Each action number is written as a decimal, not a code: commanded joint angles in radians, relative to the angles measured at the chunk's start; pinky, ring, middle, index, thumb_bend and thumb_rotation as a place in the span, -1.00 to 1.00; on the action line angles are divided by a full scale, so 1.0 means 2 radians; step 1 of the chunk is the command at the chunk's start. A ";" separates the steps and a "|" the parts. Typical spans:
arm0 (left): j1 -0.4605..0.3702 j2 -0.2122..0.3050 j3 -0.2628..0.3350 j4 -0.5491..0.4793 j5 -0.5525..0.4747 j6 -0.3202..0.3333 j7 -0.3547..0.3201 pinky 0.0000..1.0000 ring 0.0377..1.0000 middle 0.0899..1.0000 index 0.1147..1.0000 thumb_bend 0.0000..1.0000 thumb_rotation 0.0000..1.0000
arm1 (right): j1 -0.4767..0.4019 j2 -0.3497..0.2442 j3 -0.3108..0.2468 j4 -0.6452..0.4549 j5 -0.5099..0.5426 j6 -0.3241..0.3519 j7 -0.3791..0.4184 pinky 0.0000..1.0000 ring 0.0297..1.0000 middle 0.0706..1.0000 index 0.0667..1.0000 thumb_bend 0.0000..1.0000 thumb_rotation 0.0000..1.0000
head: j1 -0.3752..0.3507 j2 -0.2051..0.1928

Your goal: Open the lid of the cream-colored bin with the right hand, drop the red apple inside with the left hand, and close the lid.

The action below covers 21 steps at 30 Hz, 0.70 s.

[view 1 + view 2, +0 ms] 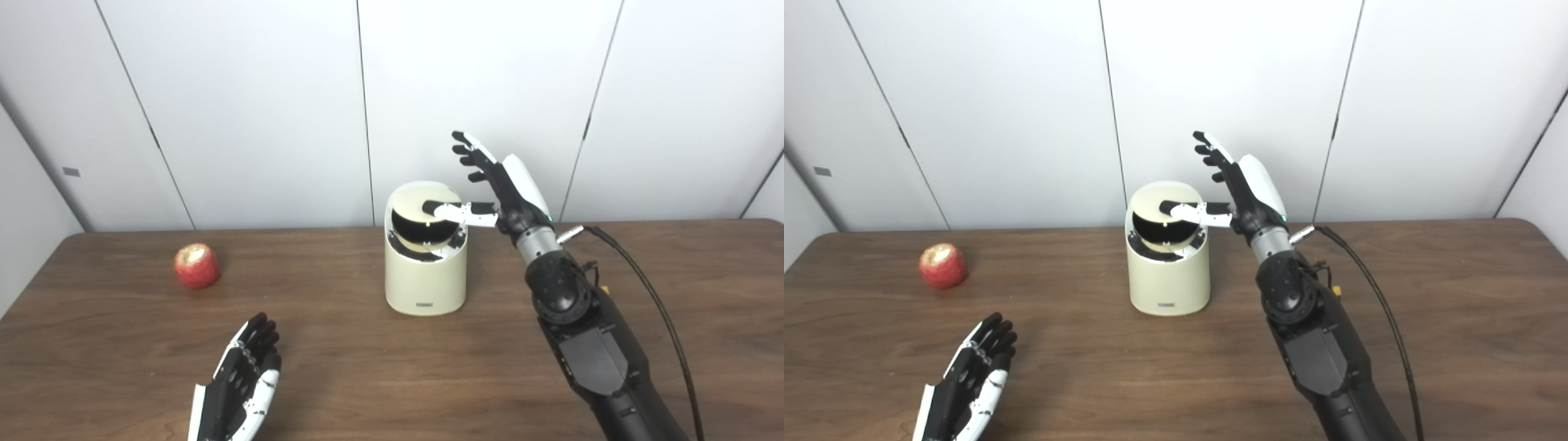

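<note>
The robot's right hand (499, 196), fingers spread, thumbs down the tilted swing lid (422, 228) of the cream-colored plastic bin (424, 278) while the red apple (196, 266) waits beside the empty, open left hand (242, 380); a slipping thumb might let the lid swing open.

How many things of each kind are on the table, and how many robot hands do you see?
Apple, red: 1
Bin, cream-colored, lid tilted partly open: 1
Robot hands, left hand and right hand: 2
Total: 4
</note>
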<state>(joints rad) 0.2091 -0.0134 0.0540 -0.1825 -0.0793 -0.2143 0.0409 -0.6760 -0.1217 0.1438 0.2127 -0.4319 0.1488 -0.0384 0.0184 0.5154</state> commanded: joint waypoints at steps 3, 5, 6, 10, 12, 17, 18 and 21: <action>0.025 -0.012 -0.001 0.029 -0.002 -0.016 0.001 0.72 0.69 0.69 0.74 -0.20 -0.20 | -0.003 -0.006 -0.022 -0.054 0.021 0.029 0.010 0.41 0.63 0.73 0.81 0.13 0.31 | -0.002 0.001; 0.024 -0.010 -0.001 0.030 -0.001 -0.016 0.000 0.71 0.69 0.69 0.75 -0.20 -0.22 | 0.011 -0.011 -0.028 -0.067 0.028 0.034 0.015 0.40 0.61 0.71 0.80 0.09 0.35 | -0.002 0.000; 0.023 -0.009 -0.002 0.031 0.002 -0.015 0.000 0.71 0.69 0.69 0.75 -0.20 -0.23 | 0.026 -0.014 -0.030 -0.075 0.032 0.037 0.020 0.40 0.60 0.70 0.79 0.07 0.36 | 0.001 -0.001; 0.022 -0.007 -0.001 0.032 0.006 -0.012 0.000 0.69 0.70 0.71 0.75 -0.13 -0.26 | 0.077 -0.030 -0.033 -0.093 0.044 0.022 0.026 0.46 0.63 0.71 0.80 0.00 0.46 | -0.001 0.000; 0.021 -0.006 0.000 0.031 0.002 -0.010 -0.001 0.69 0.70 0.70 0.75 -0.08 -0.30 | 0.097 -0.043 -0.028 -0.098 0.038 0.004 0.025 0.44 0.62 0.70 0.79 -0.04 0.48 | -0.002 0.001; 0.023 -0.004 0.000 0.023 -0.001 -0.002 -0.003 0.66 0.69 0.70 0.75 0.00 -0.52 | 0.151 -0.071 -0.029 -0.137 0.042 -0.015 0.035 0.45 0.61 0.67 0.77 -0.09 0.52 | -0.004 0.005; 0.023 -0.003 0.000 0.023 0.000 -0.002 -0.004 0.65 0.69 0.70 0.75 0.01 -0.54 | 0.164 -0.075 -0.030 -0.152 0.045 -0.013 0.038 0.49 0.63 0.68 0.77 -0.09 0.57 | -0.005 0.006; 0.023 -0.002 0.001 0.024 -0.003 -0.004 -0.006 0.64 0.69 0.70 0.77 0.01 -0.57 | 0.199 -0.078 -0.039 -0.186 0.067 -0.010 0.045 0.58 0.69 0.72 0.78 -0.05 0.74 | -0.008 0.007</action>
<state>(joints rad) 0.2073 -0.0091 0.0591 -0.1788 -0.0816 -0.2124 0.0322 -0.2707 -0.2803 0.0783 -0.1221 -0.3245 0.1729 0.0455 0.0015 0.5277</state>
